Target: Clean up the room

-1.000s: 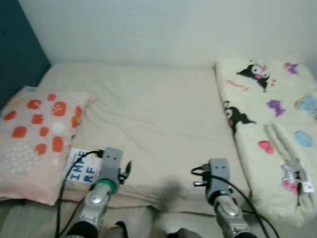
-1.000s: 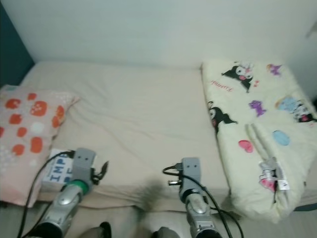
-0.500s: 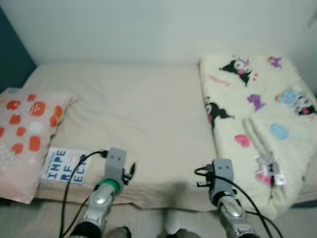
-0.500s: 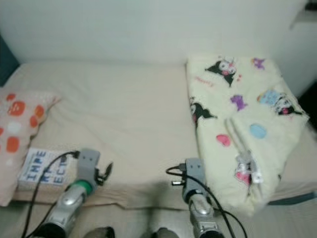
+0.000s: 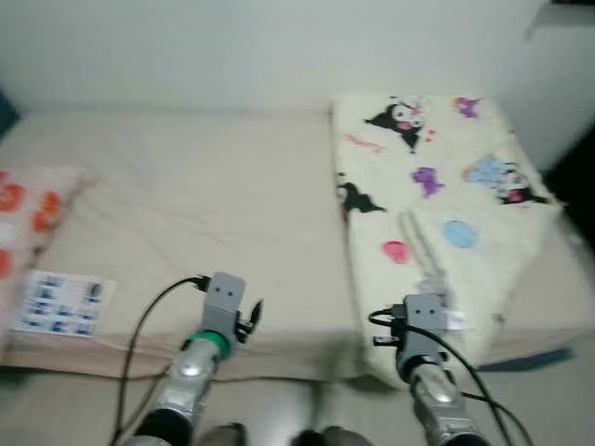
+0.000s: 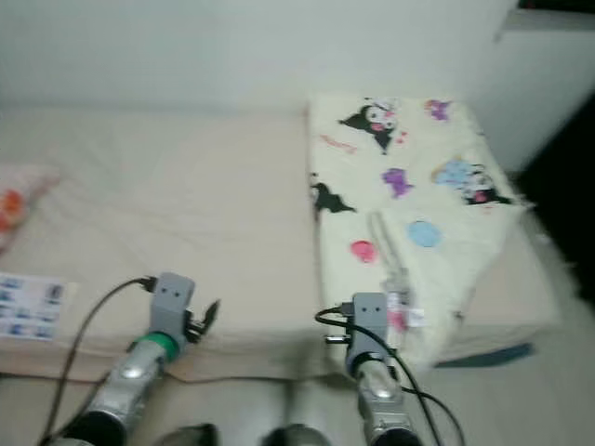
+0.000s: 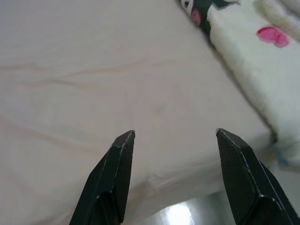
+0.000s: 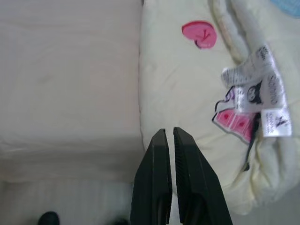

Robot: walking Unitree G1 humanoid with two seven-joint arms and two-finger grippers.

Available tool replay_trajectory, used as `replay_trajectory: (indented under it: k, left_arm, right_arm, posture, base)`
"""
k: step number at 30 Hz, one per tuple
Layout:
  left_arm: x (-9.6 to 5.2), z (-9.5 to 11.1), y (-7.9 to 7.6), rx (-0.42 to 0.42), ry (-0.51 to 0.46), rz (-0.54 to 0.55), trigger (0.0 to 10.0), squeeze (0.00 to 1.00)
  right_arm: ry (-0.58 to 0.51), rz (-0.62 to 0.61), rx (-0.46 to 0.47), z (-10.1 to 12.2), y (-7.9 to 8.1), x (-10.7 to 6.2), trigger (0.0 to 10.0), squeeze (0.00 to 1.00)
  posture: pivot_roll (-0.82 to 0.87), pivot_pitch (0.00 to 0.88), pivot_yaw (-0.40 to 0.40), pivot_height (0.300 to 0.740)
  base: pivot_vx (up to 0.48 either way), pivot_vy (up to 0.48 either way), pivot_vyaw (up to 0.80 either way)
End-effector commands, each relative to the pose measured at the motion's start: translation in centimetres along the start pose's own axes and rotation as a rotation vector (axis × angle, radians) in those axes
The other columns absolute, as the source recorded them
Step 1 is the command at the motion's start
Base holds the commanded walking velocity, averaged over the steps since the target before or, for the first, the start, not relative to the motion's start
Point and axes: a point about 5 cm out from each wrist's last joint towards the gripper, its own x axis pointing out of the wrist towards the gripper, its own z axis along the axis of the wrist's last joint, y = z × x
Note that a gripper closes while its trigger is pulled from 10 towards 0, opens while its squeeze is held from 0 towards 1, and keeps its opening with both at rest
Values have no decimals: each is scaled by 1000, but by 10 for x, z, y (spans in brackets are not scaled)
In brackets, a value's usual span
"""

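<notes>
Left gripper, fingers spread, hovers over the bed's near edge; right gripper, fingers together, hangs over the folded blanket, whose long axis runs from that edge toward the wall.

Both head views were soft with motion blur. The pillow was cut by the left edge, only a strip with orange spots left in frame. The print on the booklet was too smeared to read. The blanket's cartoon figures lacked detail, and beyond its far right side, past the bed, was a dark area at the frame's right edge. Small text on the label could not be read
</notes>
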Motion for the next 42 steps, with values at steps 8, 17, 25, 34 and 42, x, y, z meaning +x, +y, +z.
replay_trajectory:
  k: [8,17,25,34,42]
  left_arm:
    - [-3,-8,-3,-15,30,0,10000,0]
    - [-4,-9,-3,-19,35,7,10000,0]
    - [-7,-12,-3,-17,40,4,10000,0]
    - [-8,-12,-3,-13,40,-3,10000,0]
    - [-6,-11,-4,-13,37,-7,10000,0]
  right_arm:
    - [33,13,-34,-10,1,-5,10000,0]
    - [38,30,-47,-12,4,-6,10000,0]
    - [44,22,-21,-15,3,-9,10000,0]
    - [47,18,-14,-16,2,-10,10000,0]
    - [45,11,-15,-15,-1,-9,10000,0]
  posture:
    - [-13,110,4,740]
    - [-12,119,-1,740]
    - [-11,121,-1,740]
    - [-12,120,2,740]
    - [-18,123,1,740]
  base:
    - [0,-330,0]
    - [0,-324,547]
    - [0,-312,462]
    - [0,-303,0]
    - [0,-294,0]
